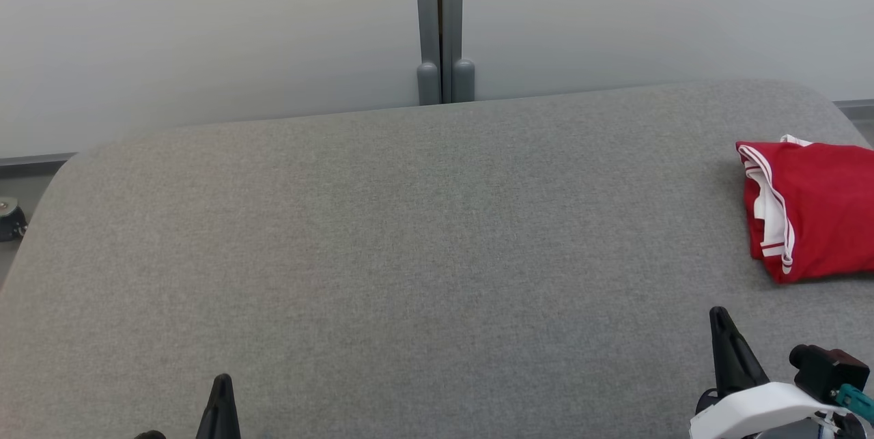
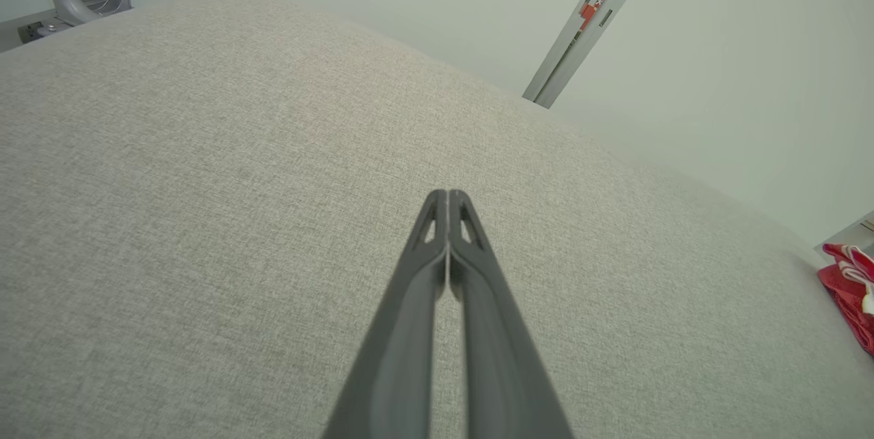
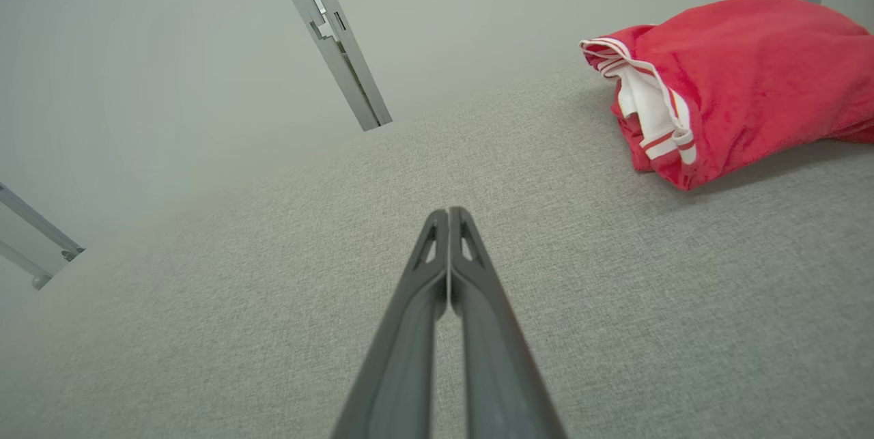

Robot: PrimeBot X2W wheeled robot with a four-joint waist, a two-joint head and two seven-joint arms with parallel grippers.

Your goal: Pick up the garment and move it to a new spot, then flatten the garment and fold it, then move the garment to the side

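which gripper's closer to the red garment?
The right gripper: the red garment lies just ahead of it. The left gripper sits far off to the other side.

Lab: grey table [image 1: 382, 241], bare wall panels [image 1: 205, 29]

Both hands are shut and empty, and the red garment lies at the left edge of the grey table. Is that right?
Not quite: the red garment lies at the right edge of the grey table, as the head view shows. The left hand and right hand are shut and empty.

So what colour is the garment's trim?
White with thin red stripes, on a red garment; the right wrist view shows it best.
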